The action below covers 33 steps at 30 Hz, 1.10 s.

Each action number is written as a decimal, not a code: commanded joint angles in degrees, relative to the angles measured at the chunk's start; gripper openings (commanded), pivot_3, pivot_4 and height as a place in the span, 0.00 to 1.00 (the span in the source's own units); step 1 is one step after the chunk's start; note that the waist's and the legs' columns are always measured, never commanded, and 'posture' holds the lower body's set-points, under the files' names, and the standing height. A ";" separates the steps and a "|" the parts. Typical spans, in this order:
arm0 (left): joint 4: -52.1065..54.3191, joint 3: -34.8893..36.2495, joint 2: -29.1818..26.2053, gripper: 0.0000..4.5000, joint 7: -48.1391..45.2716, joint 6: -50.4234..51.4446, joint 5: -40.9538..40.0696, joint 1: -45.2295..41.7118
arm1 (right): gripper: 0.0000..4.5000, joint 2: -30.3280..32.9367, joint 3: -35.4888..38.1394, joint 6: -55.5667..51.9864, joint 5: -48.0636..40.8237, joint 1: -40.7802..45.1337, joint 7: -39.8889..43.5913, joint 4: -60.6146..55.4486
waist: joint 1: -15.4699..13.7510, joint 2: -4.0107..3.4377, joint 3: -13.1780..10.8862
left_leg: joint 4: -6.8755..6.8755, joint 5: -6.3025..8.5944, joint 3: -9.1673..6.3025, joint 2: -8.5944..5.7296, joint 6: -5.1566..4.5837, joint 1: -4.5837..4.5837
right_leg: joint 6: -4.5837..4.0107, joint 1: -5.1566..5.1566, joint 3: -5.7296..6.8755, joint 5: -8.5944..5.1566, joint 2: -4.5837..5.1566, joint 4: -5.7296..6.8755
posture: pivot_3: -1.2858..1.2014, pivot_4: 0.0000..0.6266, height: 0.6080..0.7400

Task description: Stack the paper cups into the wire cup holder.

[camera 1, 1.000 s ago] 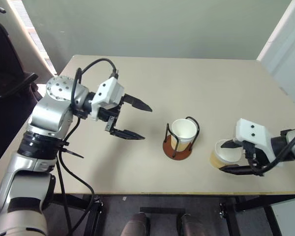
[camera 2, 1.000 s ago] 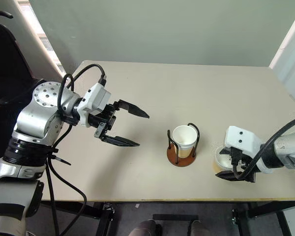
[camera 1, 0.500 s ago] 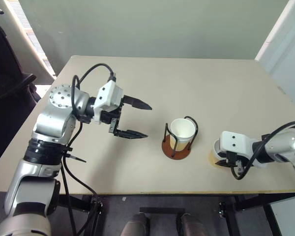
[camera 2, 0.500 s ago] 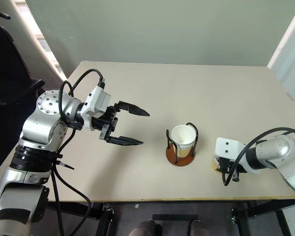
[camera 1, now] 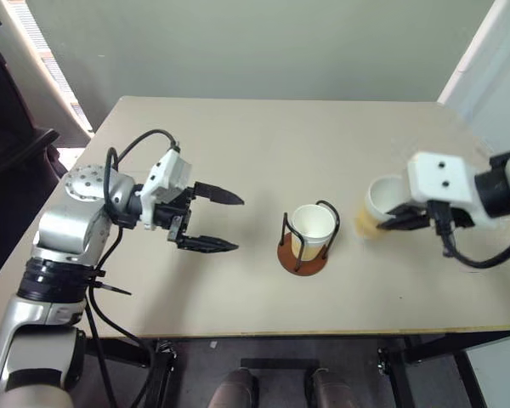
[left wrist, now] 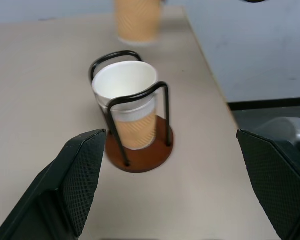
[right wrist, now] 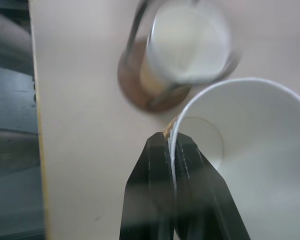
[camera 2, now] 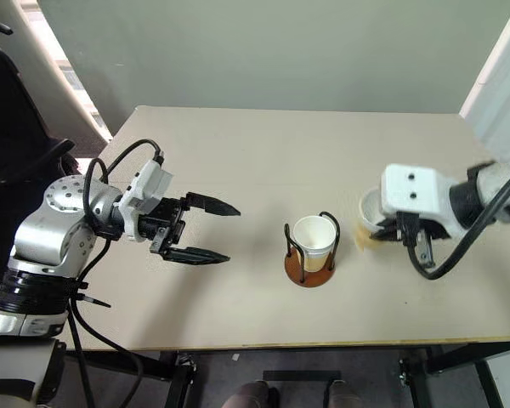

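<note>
Beige table (camera 1: 238,153) carries the wire cup holder (camera 1: 303,252); right of it my right gripper (right wrist: 172,145) pinches a paper cup (camera 1: 376,206), while my left gripper (camera 1: 225,223) gapes wide left of it

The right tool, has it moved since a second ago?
Yes. The right tool, shut on a cup, has risen off the table and come in toward the holder.

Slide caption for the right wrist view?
Black fingers pinch white-rimmed paper cup's wall beside wire holder.

Beige table (camera 1: 263,136) w/ black legs, dark chair (camera 1: 8,110) at left, pale green wall (camera 1: 263,42) behind.
</note>
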State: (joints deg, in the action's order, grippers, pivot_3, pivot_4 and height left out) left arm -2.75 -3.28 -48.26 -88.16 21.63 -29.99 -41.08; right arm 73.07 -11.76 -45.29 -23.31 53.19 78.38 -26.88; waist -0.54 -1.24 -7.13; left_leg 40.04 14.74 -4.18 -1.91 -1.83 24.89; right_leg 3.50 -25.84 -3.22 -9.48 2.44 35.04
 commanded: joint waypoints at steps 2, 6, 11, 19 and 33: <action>-0.24 1.72 -0.77 1.00 -0.69 0.54 -0.63 -0.57 | 0.01 -4.63 -4.28 1.30 2.66 8.91 3.39 1.66 | 0.17 0.00 0.00 | -0.02 0.00 -0.05 0.03 0.00 -0.01 | -0.03 0.00 0.03 0.01 -0.02 0.01 | 0.52 0.24 1.00; -0.98 3.09 -0.69 1.00 1.01 0.50 -0.53 -0.52 | 0.01 -10.92 -8.49 2.19 5.26 14.34 4.02 3.53 | 0.28 0.00 0.00 | -0.01 -0.04 -0.06 0.04 0.05 0.00 | -0.16 -0.04 0.04 0.00 -0.04 0.02 | 0.52 0.24 1.00; -0.51 3.56 -0.49 1.00 1.94 0.36 -0.70 -0.32 | 0.01 -15.41 -11.93 5.77 9.42 13.97 4.06 6.59 | 0.22 0.00 0.00 | -0.01 -0.10 -0.10 0.04 0.12 0.02 | -0.24 -0.02 0.10 -0.04 -0.04 -0.03 | 0.52 0.24 1.00; 0.57 5.60 -0.28 1.00 3.65 1.25 -2.25 -1.06 | 0.01 -17.48 -15.28 13.72 16.21 10.70 6.17 10.98 | 0.24 0.00 0.00 | -0.04 -0.14 -0.09 0.06 0.18 0.03 | -0.21 -0.04 0.10 -0.02 -0.04 -0.02 | 0.52 0.24 1.00; -0.70 5.02 0.55 1.00 4.00 0.14 -1.42 -3.23 | 0.22 -25.13 -16.27 12.94 19.25 10.70 6.15 10.32 | 0.32 0.00 0.00 | -0.04 -0.16 -0.10 0.06 0.22 0.01 | -0.27 -0.03 0.10 -0.04 -0.05 0.00 | 0.52 0.24 1.00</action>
State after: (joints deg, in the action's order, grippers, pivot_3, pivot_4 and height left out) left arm -4.18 0.55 -47.60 -84.36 22.57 -31.34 -42.83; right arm 48.17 -29.05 -32.20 -4.71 62.18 85.26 -16.17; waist -0.22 -1.24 -7.14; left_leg 40.00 14.58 -4.28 -1.84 -1.61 24.91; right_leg 3.23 -25.88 -3.12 -9.52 2.39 35.03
